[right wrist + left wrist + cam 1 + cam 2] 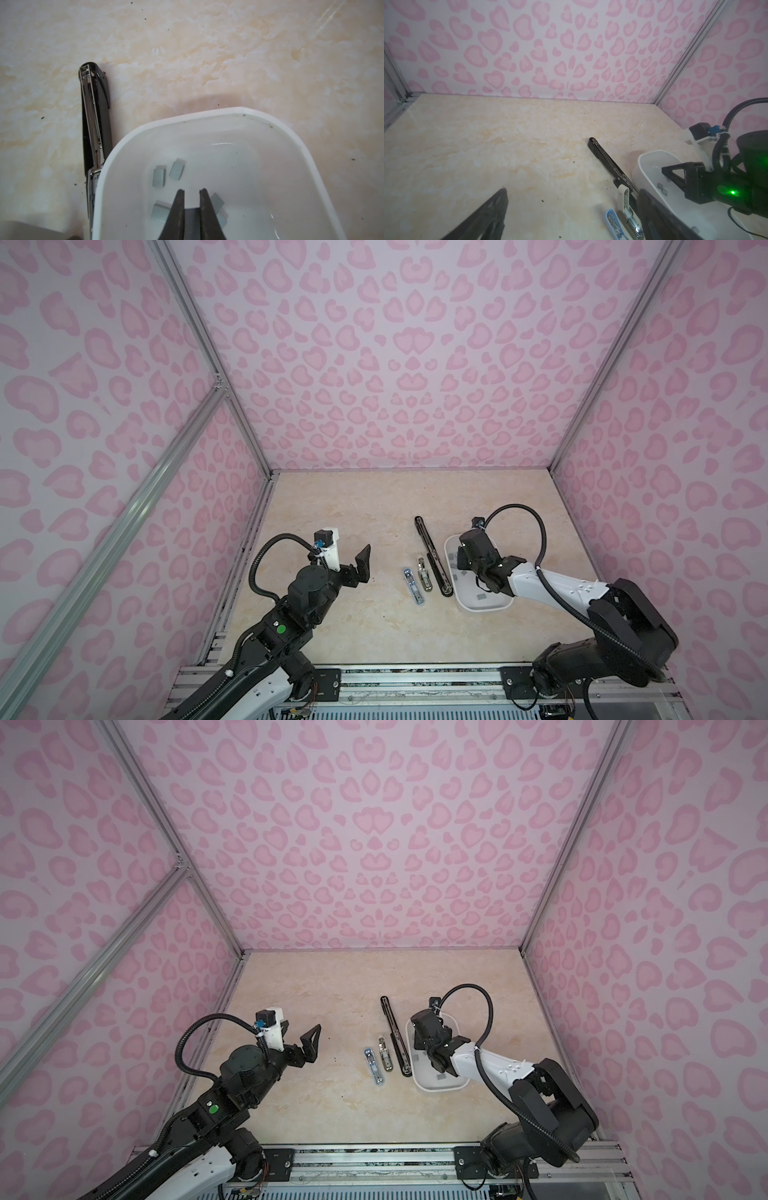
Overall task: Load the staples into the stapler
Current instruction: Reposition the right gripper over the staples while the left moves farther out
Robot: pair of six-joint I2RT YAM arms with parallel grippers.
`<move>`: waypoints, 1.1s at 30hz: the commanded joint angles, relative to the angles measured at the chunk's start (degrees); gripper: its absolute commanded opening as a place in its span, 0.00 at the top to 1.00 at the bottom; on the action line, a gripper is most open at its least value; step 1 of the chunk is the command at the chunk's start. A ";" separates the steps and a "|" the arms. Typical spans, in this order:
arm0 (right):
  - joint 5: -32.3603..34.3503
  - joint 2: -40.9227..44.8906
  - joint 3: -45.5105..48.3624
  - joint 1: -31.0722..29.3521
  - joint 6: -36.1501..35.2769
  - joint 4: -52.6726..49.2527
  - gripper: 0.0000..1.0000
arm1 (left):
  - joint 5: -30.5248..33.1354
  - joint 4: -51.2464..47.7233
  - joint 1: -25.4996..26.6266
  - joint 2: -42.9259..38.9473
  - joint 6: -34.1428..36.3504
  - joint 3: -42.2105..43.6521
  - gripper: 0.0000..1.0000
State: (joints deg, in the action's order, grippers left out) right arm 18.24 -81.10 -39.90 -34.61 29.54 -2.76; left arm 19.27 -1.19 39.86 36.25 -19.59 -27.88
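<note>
Marble-look table (353, 510), pink heart-print walls all round. Loose staples (159, 177) sit in the white tray (207, 116), right beside the black stapler (95, 116), which lies hinged open flat — a short carry, I'd guess. The right gripper (192, 193) is down in the tray, fingers pinched nearly together on what looks like one strip. The left gripper (353, 568) hangs wide open, well apart — probably waiting to steady things.
</note>
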 commanded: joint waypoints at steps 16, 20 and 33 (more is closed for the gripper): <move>5.13 14.89 7.99 -10.55 -5.42 5.03 0.85 | 5.96 -0.39 0.04 -7.55 -6.25 6.94 0.03; 6.10 12.53 6.36 -6.96 -1.94 -1.06 0.79 | 7.06 0.11 -0.02 -8.09 -5.32 7.73 0.03; -7.03 3.82 3.51 5.72 4.57 -2.16 0.76 | 7.38 7.85 -8.07 13.75 3.32 -10.15 0.03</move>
State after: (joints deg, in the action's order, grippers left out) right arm 13.39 -76.38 -36.38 -29.74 31.94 -4.45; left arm 28.42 3.68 33.85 46.54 -18.04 -35.11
